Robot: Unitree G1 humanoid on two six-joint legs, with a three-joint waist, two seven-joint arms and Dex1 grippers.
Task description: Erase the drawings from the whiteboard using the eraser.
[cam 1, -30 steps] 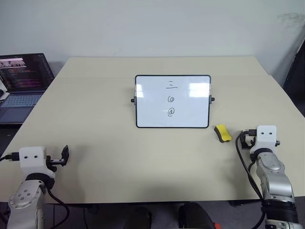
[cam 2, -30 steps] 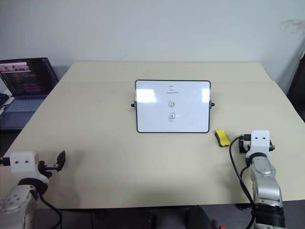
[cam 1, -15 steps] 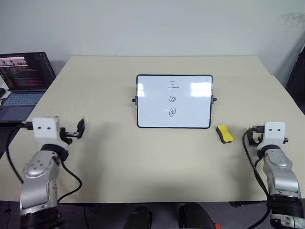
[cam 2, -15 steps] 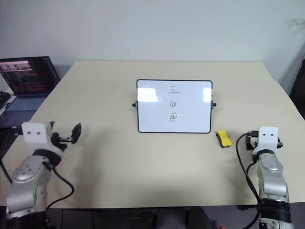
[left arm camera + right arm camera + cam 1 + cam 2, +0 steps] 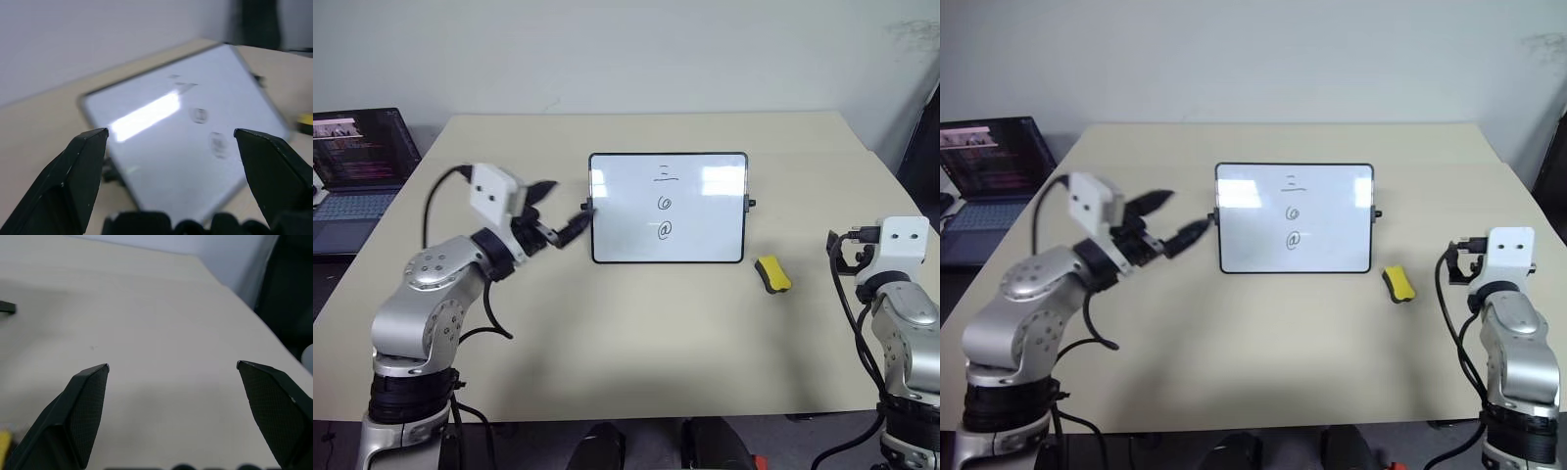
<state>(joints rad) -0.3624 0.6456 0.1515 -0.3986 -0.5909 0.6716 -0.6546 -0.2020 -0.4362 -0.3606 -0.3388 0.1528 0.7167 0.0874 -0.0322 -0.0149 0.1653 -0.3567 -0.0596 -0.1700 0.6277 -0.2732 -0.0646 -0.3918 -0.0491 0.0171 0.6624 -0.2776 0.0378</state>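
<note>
The whiteboard [image 5: 705, 220] stands tilted at the table's middle, its black frame facing me. The drawings [image 5: 665, 204] run down its centre: three lines, a spiral and an @-like swirl. The yellow eraser [image 5: 772, 274] lies on the table just off the board's lower right corner. My left gripper [image 5: 562, 211] is open and raised just left of the board's left edge, near its side knob. In the left wrist view the whiteboard [image 5: 161, 161] lies between the left gripper's [image 5: 171, 131] fingers. My right gripper [image 5: 172, 365] is open and holds nothing, raised to the right of the eraser.
An open laptop [image 5: 357, 166] sits at the far left, off the table's edge. The beige table [image 5: 636, 333] stretches wide in front of the board. A white wall rises behind the table's far edge.
My left arm has swung up and to the right, from the table's near left to the whiteboard's left edge. The right gripper has risen a little. Board and eraser have not moved.
</note>
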